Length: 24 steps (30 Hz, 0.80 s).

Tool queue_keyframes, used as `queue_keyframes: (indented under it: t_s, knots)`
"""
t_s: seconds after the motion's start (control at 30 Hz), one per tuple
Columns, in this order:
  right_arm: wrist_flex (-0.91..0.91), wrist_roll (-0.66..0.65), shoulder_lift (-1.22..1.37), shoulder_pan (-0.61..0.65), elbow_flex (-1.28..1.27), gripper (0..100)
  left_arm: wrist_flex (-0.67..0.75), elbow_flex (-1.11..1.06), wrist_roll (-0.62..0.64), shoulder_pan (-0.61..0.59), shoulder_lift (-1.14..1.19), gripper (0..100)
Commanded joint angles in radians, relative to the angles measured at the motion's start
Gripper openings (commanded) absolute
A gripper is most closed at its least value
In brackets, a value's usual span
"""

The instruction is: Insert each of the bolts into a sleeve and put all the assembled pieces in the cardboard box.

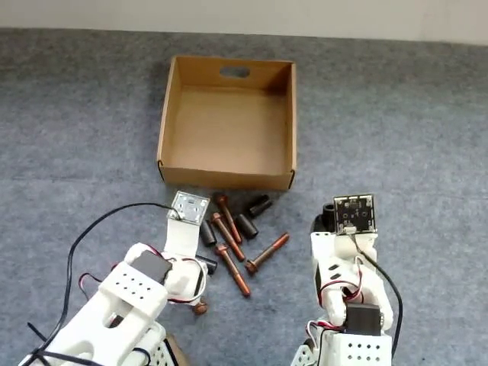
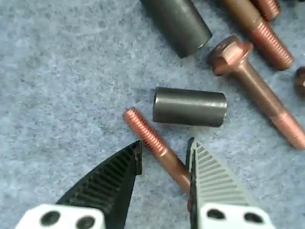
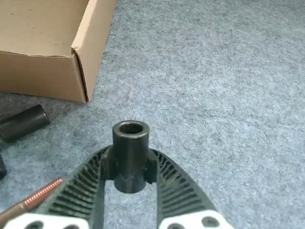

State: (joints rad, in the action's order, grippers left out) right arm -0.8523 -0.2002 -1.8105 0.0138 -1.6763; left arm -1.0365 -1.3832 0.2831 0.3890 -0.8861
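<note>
My left gripper [image 2: 164, 145] is open low over the carpet, one finger on each side of a copper bolt [image 2: 153, 143] that lies flat. Just past that bolt's threaded tip rests a dark sleeve [image 2: 189, 107], with another bolt [image 2: 257, 86] and a second sleeve [image 2: 176, 21] beyond. My right gripper [image 3: 128, 164] is shut on a black sleeve [image 3: 129, 148], held with its bore up, to the right of the pile [image 1: 328, 210]. The cardboard box [image 1: 171, 114] stands open behind the bolts [image 1: 232, 271] and sleeves [image 1: 259, 204].
Loose bolts and sleeves are scattered between the two arms, just in front of the box's front wall [image 3: 43, 71]. One sleeve [image 3: 24, 122] lies near the box corner. Bare grey carpet [image 1: 412, 137] stretches to the right and left of the box.
</note>
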Motion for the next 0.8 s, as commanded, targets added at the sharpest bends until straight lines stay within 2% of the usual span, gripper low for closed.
queue_keyframes:
  t_s: [0.0, 0.13, 0.3, 0.37, 0.5, 0.6, 0.67, 0.77]
  knots:
    - [-0.002, 0.009, -0.016, -0.004, -0.117, 0.5, 0.021, 0.001, 0.009, 0.005, 0.002, 17]
    - [-0.002, 0.009, -0.016, -0.004, -0.117, 0.5, 0.000, -0.004, 0.005, 0.005, 0.002, 16]
    - [-0.002, 0.009, -0.016, -0.004, -0.117, 0.5, -0.005, -0.005, -0.040, 0.005, 0.001, 1]
    - [-0.002, 0.009, -0.016, -0.004, -0.117, 0.5, -0.005, -0.005, -0.086, 0.004, -0.004, 2]
    - [-0.002, 0.009, -0.016, -0.004, -0.117, 0.5, -0.005, -0.005, -0.091, 0.002, -0.005, 2]
    - [-0.002, 0.009, -0.016, -0.004, -0.117, 0.5, -0.005, 0.004, -0.095, -0.061, -0.005, 2]
    - [-0.002, 0.009, -0.016, -0.004, -0.117, 0.5, 0.000, 0.038, -0.195, -0.147, -0.005, 2]
    - [-0.002, 0.009, -0.016, -0.004, -0.117, 0.5, 0.003, 0.125, -0.539, -0.323, -0.005, 2]
